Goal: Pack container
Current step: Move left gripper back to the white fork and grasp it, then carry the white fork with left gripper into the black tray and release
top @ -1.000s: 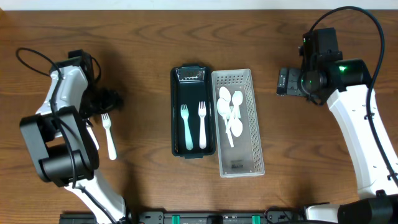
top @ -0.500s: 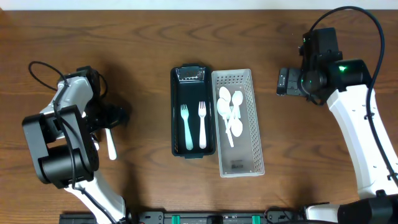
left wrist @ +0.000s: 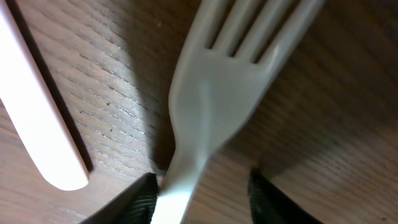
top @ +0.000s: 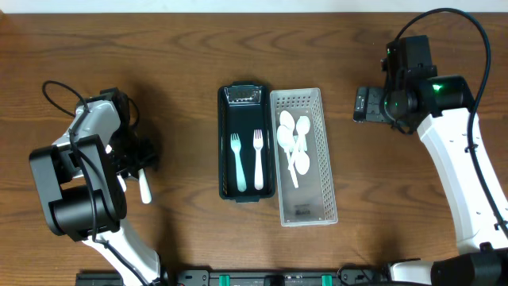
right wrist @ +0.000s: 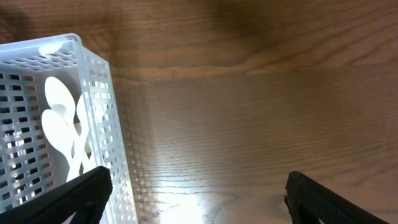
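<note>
A white fork (left wrist: pixel 217 93) lies on the wooden table at the left, its handle end (top: pixel 144 189) showing past the arm in the overhead view. My left gripper (top: pixel 135 156) (left wrist: pixel 202 200) is down over it, with the jaws either side of the fork's neck. The left finger (left wrist: pixel 134 202) touches the neck and the right finger (left wrist: pixel 273 199) stands apart from it. The black container (top: pixel 225 159) at the centre holds a pale green fork (top: pixel 238 163) and a white fork (top: pixel 258 159). My right gripper (top: pixel 367 105) (right wrist: pixel 199 202) hangs open over bare table.
A white perforated basket (top: pixel 321 159) (right wrist: pixel 106 112) stands against the container's right side and holds several white spoons (top: pixel 294 143). A white rounded bar (left wrist: pixel 37 112) lies just left of the fork in the left wrist view; I cannot tell what it is.
My left gripper has moved right and down onto the fork, and its jaws have narrowed around the neck. The right arm has not moved.
</note>
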You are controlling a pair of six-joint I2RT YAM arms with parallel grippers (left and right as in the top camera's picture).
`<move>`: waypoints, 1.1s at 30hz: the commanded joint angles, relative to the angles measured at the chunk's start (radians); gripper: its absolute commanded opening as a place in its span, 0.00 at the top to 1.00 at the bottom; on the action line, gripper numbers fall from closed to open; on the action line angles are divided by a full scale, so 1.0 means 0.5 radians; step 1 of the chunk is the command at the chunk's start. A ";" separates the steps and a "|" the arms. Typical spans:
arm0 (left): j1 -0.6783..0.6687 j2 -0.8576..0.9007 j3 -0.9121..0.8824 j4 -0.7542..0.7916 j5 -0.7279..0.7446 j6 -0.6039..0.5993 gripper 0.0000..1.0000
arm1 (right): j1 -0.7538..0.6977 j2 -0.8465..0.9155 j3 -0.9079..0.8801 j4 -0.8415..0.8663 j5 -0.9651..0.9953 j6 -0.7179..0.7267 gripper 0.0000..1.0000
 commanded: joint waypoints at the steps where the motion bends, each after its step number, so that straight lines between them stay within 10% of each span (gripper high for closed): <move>1: 0.009 0.082 -0.059 0.018 -0.107 0.007 0.59 | -0.011 0.005 -0.006 -0.001 0.028 -0.011 0.07; 21: 0.005 0.054 -0.008 0.016 -0.107 0.007 0.93 | -0.011 0.005 -0.006 -0.001 0.028 -0.011 0.07; 33: -0.367 -0.497 0.394 -0.246 0.055 -0.021 0.94 | -0.011 0.005 -0.006 0.009 0.029 -0.018 0.08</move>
